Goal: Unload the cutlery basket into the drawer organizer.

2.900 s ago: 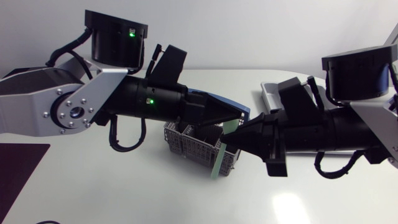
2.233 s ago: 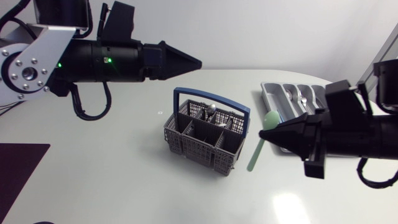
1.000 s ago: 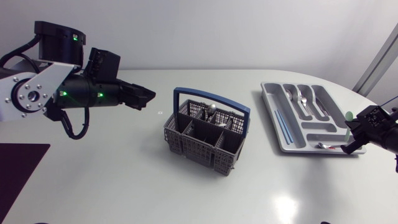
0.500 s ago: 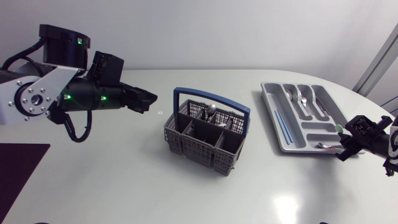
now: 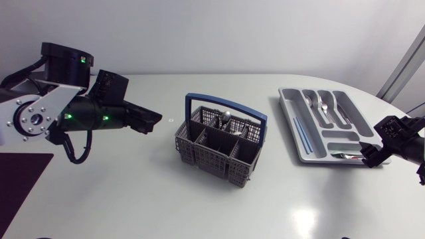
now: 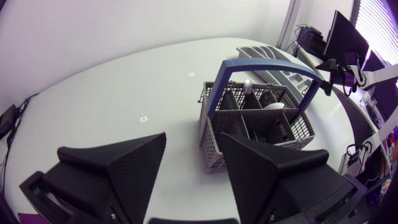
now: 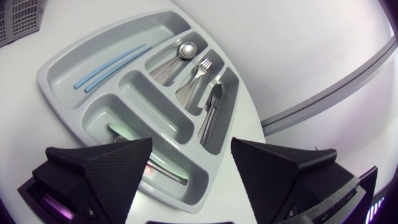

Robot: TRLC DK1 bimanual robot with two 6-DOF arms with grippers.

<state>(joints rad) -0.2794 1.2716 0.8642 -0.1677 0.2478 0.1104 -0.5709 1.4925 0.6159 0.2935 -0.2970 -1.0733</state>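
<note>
The grey cutlery basket with a blue handle stands mid-table, with some metal cutlery upright in its back cells. My left gripper hovers open and empty to its left, pointing at it; in the left wrist view the basket lies ahead of the fingers. The grey drawer organizer lies at the right. My right gripper is open at its near right corner. In the right wrist view a pale green spoon lies in the organizer's nearest compartment, just ahead of the open right gripper.
The organizer also holds two blue sticks, a spoon, a fork and a knife in separate compartments. A dark mat lies at the table's left front edge. Bare white tabletop surrounds the basket.
My right gripper has opened and let go of the green spoon, which now lies in the organizer's near compartment. The left arm moved clearly to the left, its gripper turning.
</note>
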